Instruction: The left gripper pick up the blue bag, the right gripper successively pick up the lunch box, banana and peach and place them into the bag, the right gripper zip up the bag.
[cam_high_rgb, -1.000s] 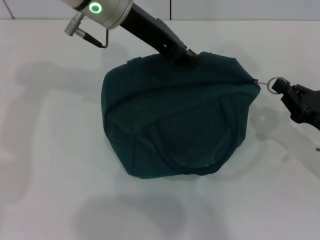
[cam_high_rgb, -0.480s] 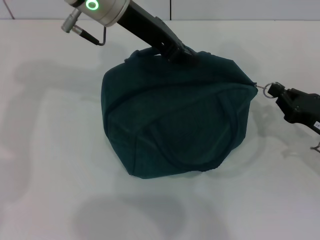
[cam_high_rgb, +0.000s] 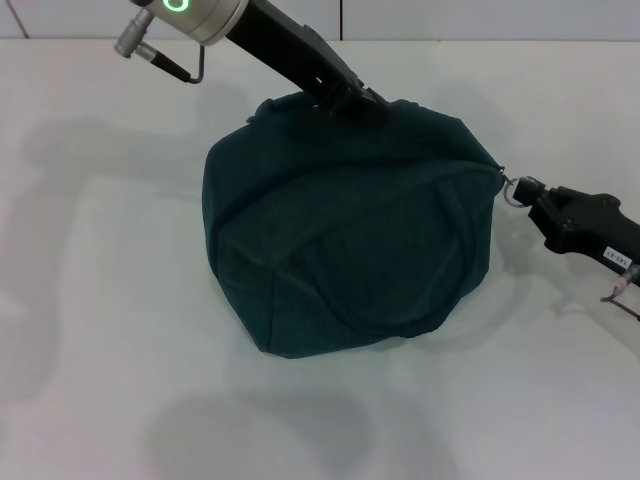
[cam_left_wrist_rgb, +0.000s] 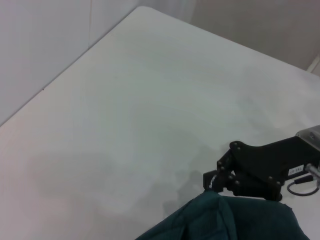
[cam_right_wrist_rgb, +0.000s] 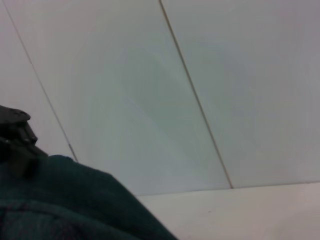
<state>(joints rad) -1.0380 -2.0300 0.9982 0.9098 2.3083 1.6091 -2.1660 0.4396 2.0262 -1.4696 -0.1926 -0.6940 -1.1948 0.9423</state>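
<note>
The blue bag (cam_high_rgb: 350, 240) sits bulging on the white table, its top drawn closed and one loop handle lying on its front. My left gripper (cam_high_rgb: 365, 102) is shut on the fabric at the bag's top rear edge. At the bag's right corner my right gripper (cam_high_rgb: 527, 192) is shut on the metal ring pull (cam_high_rgb: 511, 187) of the zipper. The left wrist view shows the bag's edge (cam_left_wrist_rgb: 225, 220) with the right gripper (cam_left_wrist_rgb: 215, 181) just beyond it. In the right wrist view the bag (cam_right_wrist_rgb: 60, 200) fills the lower corner. The lunch box, banana and peach are out of view.
The white table (cam_high_rgb: 110, 330) spreads all around the bag. A pale wall with panel seams (cam_right_wrist_rgb: 195, 100) rises behind the table's far edge. A thin cable (cam_high_rgb: 620, 295) hangs off the right arm.
My right gripper has moved left and slightly down with the ring pull, closer to the bag's corner. The left arm has drifted a little up and left, still on the bag.
</note>
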